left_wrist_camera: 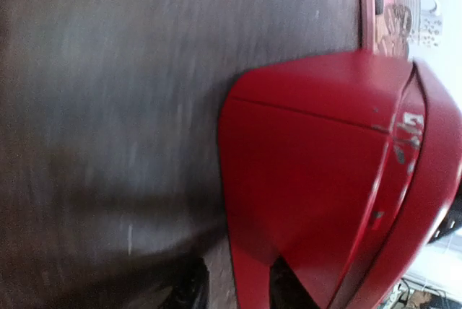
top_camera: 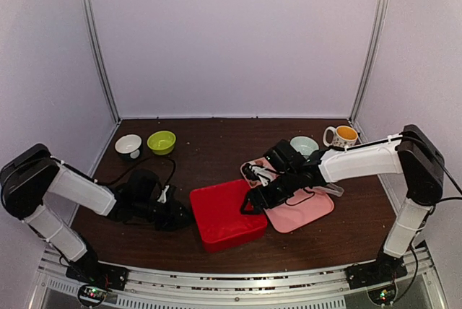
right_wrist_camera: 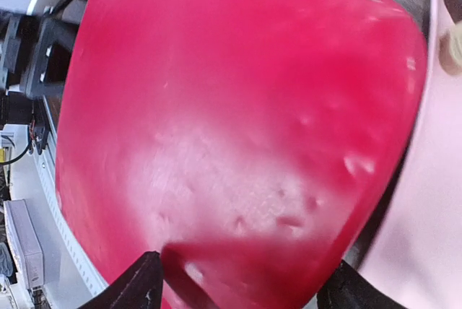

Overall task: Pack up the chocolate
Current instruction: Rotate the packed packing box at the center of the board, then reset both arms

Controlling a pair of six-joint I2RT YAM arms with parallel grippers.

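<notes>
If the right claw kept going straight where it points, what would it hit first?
The red box: the right gripper angles down at it, and red fills its wrist view. The gap is unclear.

1. A dark brown table (top_camera: 216, 143) lies before me.
2. A red box (top_camera: 225, 216) sits on it at the near middle.
3. A pink tray (top_camera: 307, 215) lies just right of the box; I cannot tell whether they touch.
4. At my far left, a white bowl (top_camera: 128, 143) and a green bowl (top_camera: 161, 141) stand side by side.
5. Behind the tray stands a pale bowl (top_camera: 306, 144), with a mug (top_camera: 342, 136) beside it, orange inside.
</notes>
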